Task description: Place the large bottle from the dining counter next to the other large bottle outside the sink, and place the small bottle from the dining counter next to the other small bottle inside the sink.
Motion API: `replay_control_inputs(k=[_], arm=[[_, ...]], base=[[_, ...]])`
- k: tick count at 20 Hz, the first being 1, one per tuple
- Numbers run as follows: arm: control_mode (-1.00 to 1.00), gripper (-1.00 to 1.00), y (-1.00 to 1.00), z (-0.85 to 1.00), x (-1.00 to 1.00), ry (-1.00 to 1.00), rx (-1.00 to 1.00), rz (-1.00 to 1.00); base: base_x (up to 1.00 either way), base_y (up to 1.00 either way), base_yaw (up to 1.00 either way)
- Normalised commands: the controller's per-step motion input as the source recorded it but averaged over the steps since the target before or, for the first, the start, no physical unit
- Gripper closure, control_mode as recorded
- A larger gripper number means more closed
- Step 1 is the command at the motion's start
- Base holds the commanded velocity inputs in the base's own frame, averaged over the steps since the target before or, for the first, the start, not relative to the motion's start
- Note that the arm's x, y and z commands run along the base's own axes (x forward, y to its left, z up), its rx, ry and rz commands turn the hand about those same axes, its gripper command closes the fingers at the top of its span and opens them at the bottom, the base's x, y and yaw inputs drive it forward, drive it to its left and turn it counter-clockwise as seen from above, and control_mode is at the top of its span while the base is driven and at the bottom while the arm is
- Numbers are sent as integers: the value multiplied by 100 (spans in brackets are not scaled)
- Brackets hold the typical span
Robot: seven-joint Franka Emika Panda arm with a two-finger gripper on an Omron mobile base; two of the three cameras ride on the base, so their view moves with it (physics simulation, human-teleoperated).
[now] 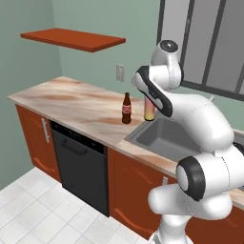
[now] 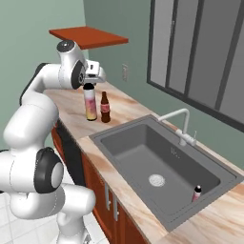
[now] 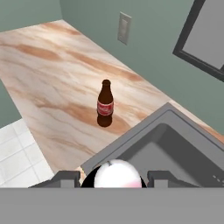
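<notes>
Gripper (image 2: pixel 89 82) pinching large bottle (image 2: pixel 90 104) at cap — upright, beside other large bottle (image 2: pixel 105 108).

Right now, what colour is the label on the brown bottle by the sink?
Red, on the dark brown bottle; clearest in the hand view.

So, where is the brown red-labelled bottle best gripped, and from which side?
Grip the brown bottle at its narrow neck, coming from above: it stands upright.
</notes>
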Motion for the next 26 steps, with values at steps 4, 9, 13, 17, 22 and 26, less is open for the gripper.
replay_control_inputs(k=[4,9,13,17,22,26], arm=[[100,100,0,0,0,0,0,0],[100,100,0,0,0,0,0,0],[100,100,0,0,0,0,0,0],[100,100,0,0,0,0,0,0],[100,100,0,0,0,0,0,0],[100,100,0,0,0,0,0,0]], base=[[46,-1,0],[76,1,0],[79,-23,10],[75,-31,12],[59,5,4],[48,89,-6]])
